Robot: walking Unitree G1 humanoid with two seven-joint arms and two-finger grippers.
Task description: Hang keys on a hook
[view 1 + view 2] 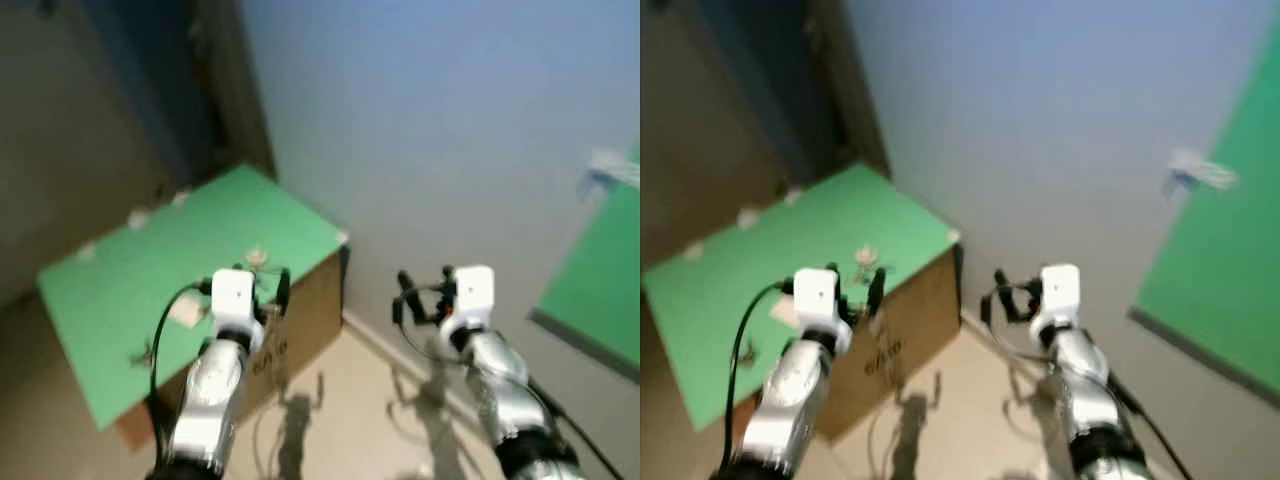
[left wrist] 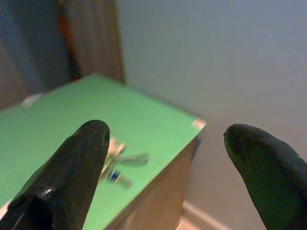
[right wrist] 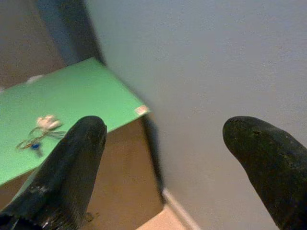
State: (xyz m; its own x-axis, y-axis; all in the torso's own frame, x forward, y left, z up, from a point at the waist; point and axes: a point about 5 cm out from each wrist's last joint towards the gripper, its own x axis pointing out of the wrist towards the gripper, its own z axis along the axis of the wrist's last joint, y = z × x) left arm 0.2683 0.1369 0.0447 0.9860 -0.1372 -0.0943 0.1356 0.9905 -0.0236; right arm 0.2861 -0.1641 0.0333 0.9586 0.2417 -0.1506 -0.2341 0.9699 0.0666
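One bunch of keys [image 3: 39, 131] lies on the green top [image 1: 150, 260] of a cardboard box [image 1: 300, 320], near the edge facing the robot and short of the corner by the wall [image 1: 450, 130]. Blur hides how many keys the bunch holds; a blue tag and a pale fob can just be made out. Two grippers are raised — the left gripper [image 2: 163, 158] hovers over that near edge with its jaws wide apart, the keys just beyond one fingertip; the right gripper [image 3: 163, 153] hangs off the box beside the wall, its jaws apart too and empty. One pale fixture [image 1: 1200, 172] on the wall is too blurred to identify.
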